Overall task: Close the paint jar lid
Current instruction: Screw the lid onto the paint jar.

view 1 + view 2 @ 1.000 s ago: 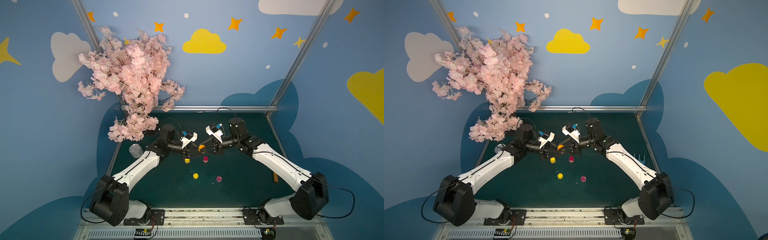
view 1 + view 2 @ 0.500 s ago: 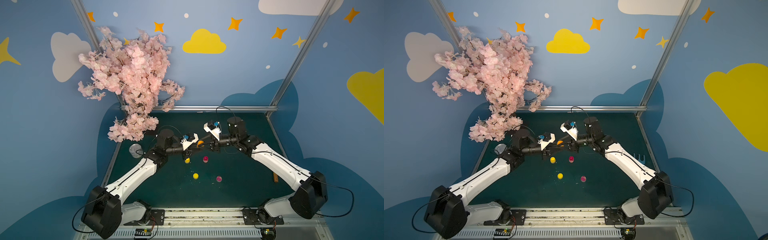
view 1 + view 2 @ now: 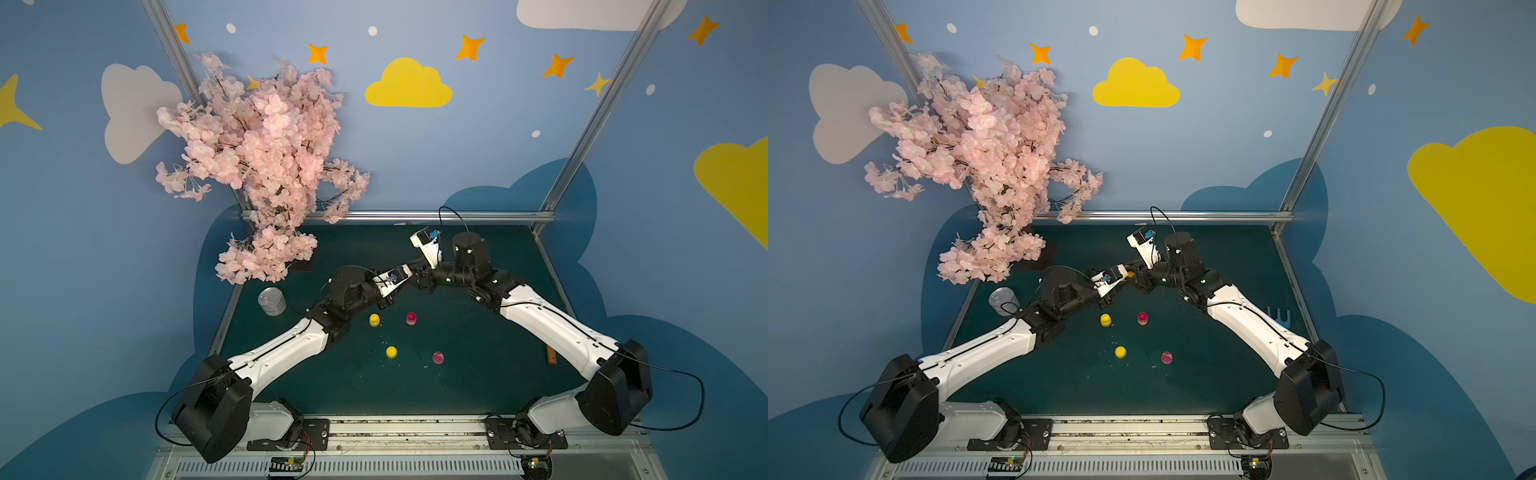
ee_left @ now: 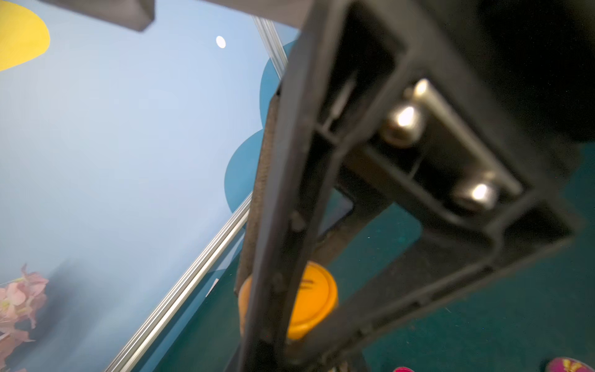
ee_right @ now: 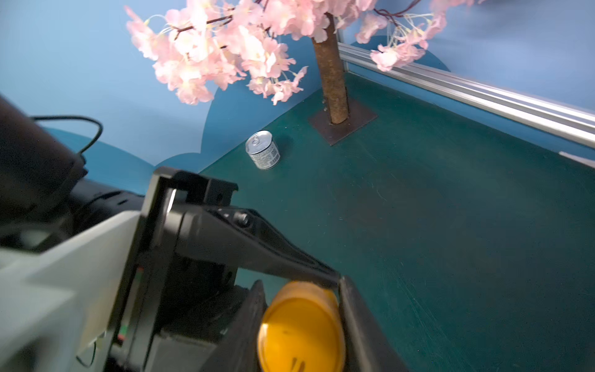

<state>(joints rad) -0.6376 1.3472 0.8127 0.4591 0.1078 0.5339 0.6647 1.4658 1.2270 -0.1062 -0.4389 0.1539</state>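
I see the left gripper [image 5: 296, 285] and right gripper [image 3: 1136, 275] both clenched on the small round orange plastic paint jar [image 5: 301, 335] (raised above the dark green desk [image 5: 450, 225]).

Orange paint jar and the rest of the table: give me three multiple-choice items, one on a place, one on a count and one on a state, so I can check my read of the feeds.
1. Where is the orange paint jar?
A) set down flat and let go
B) in the air, between the left gripper and the right gripper
C) outside the cell

2. How many small paint pieces (pots or lids) lie on the table?
A) two
B) four
C) six

3. How is the tin can placed?
A) upright
B) on its side
C) stacked on something

Answers:
1 B: the two arms meet above the table, with their fingers closed around the jar.
2 B: both top views show two yellow and two pink.
3 A: the right wrist view shows its pull-tab top facing up.
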